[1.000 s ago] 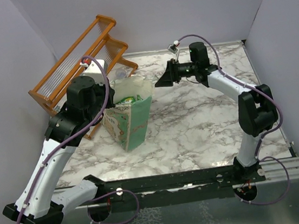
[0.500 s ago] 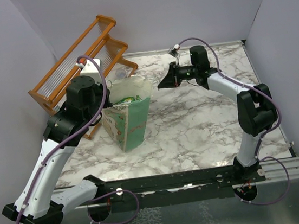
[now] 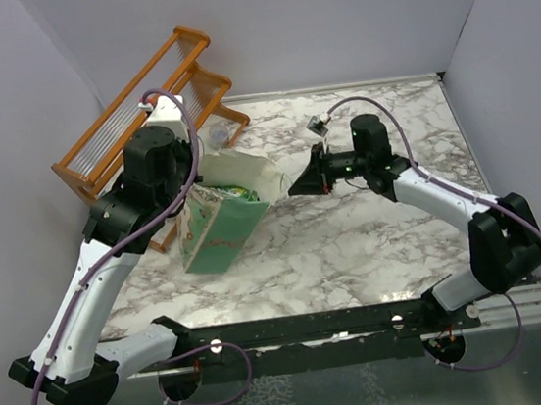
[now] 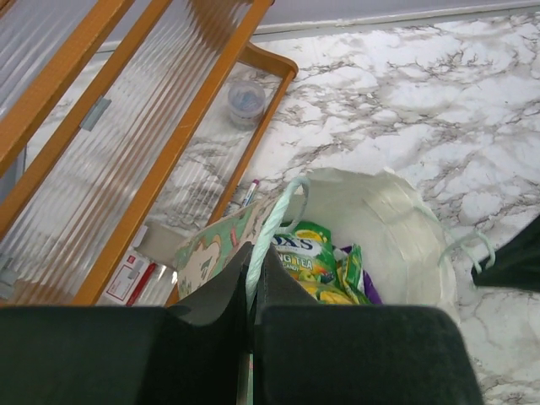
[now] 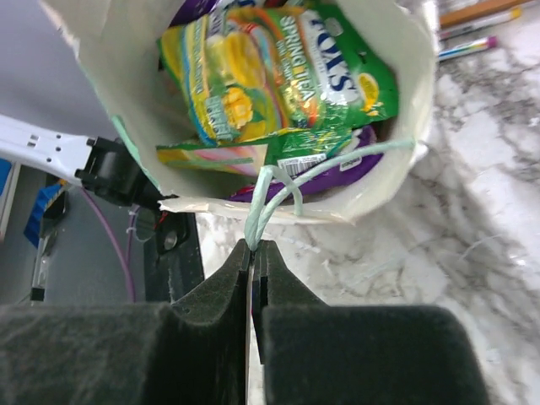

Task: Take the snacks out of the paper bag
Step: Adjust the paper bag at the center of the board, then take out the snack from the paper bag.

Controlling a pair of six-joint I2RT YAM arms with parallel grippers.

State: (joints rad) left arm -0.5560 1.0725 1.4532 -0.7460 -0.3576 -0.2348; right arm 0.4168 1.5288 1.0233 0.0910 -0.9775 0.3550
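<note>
One paper bag (image 3: pixel 217 231), tilted, hangs between two grippers. Left gripper (image 4: pixel 253 283) pinches one string handle (image 4: pixel 272 232) tight, and right gripper (image 5: pixel 253 257) pinches the second. Three snacks (image 5: pixel 278 76) show inside, just beyond the fingers (image 5: pixel 211 295).

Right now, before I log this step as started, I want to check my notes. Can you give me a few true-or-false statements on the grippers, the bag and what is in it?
1. The left gripper is shut on a string handle of the paper bag. True.
2. The right gripper is open and clear of the bag. False: it is shut on the other string handle.
3. The bag is empty. False: snacks are inside it, with a green packet on top.
4. An orange rack stands on the left arm's side of the bag. True.
</note>
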